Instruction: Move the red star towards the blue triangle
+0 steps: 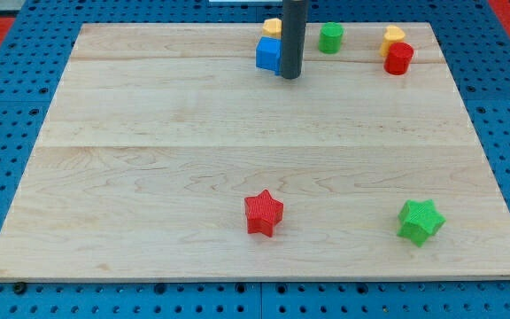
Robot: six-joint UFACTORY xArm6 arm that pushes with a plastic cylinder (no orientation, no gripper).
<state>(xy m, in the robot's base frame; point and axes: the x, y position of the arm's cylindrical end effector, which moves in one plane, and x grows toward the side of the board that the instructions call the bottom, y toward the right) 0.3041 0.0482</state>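
Note:
The red star (264, 213) lies on the wooden board near the view's bottom, a little right of centre. A blue block (268, 53), its shape partly hidden by the rod, sits at the view's top centre. My tip (289, 75) rests on the board right beside the blue block's right side, far above the red star. I cannot tell whether the tip touches the blue block.
A yellow block (273, 27) sits just above the blue one. A green cylinder (330, 37) is at the top, right of the rod. A yellow block (394, 35) and a red cylinder (398, 58) stand at the top right. A green star (420, 221) lies at the bottom right.

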